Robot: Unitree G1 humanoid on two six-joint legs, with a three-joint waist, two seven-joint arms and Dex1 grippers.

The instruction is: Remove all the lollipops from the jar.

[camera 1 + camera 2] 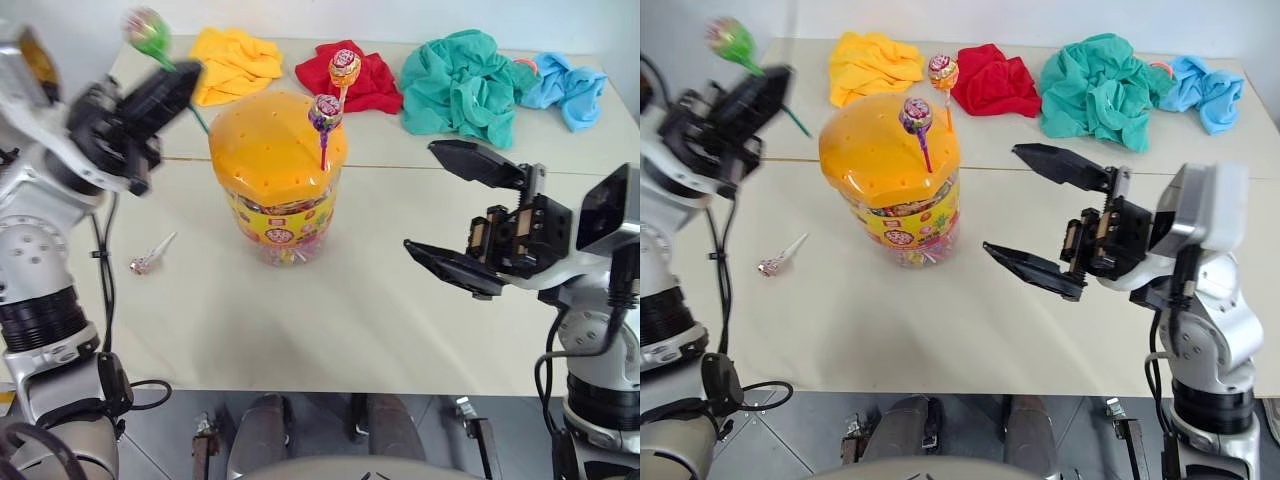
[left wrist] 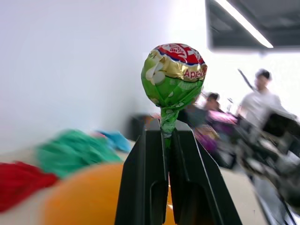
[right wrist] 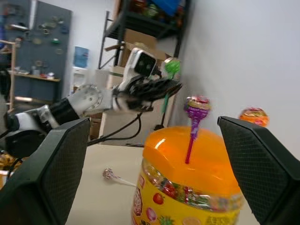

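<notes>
Lollipops: green (image 2: 173, 75) pinched by left gripper (image 2: 165, 140), two in jar (image 1: 277, 180), seemingly one on table (image 1: 148, 258); right gripper (image 1: 455, 210) spread.

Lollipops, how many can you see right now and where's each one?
4. A green lollipop is clamped in the left gripper, purple and orange ones stand in the jar lid, and a pink one lies on the table.

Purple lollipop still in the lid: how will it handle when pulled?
Purple lollipop: probably very light with a thin, slightly bendy stick, standing in a hole of the jar. The tall jar may tip or lift unless the open right hand steadies it.
</notes>
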